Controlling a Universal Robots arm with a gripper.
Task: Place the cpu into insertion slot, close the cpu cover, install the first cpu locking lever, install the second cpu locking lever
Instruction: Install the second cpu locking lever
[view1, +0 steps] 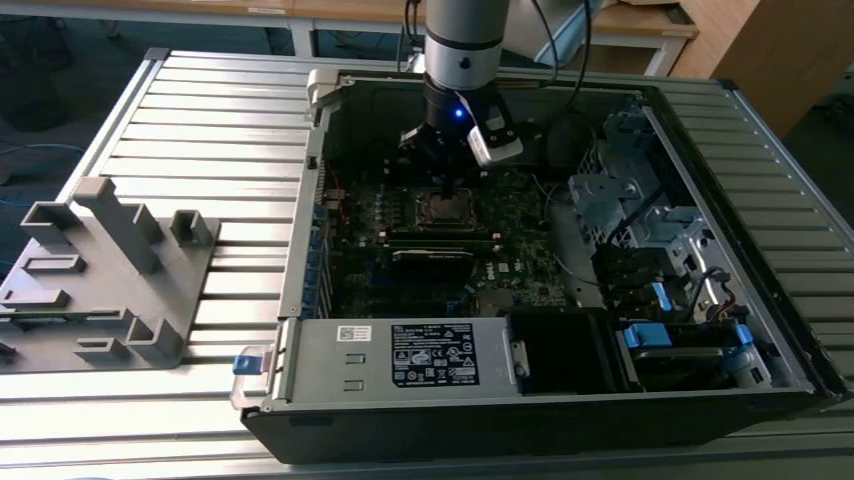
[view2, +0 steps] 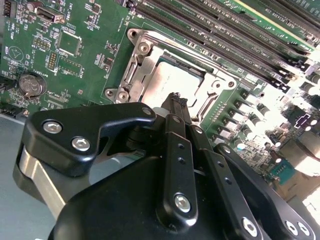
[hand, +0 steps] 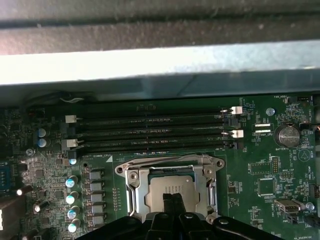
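Inside the open computer case (view1: 561, 330), one gripper (view2: 176, 101) is hovering just above the cpu (hand: 169, 192), its jaws pressed together and holding nothing. One cpu is sitting in the insertion slot (view1: 446, 206), near the middle of the motherboard (view2: 75, 45), with one cpu cover (hand: 135, 195) framing it, apparently lying closed. Judging from this, the narrow tips could be scraping the chip's metal top or skidding off the frame if pressing off-centre. Four long memory slots (hand: 150, 127) are running just beside the socket.

White sticker (view1: 434, 354) on power supply, print unreadable
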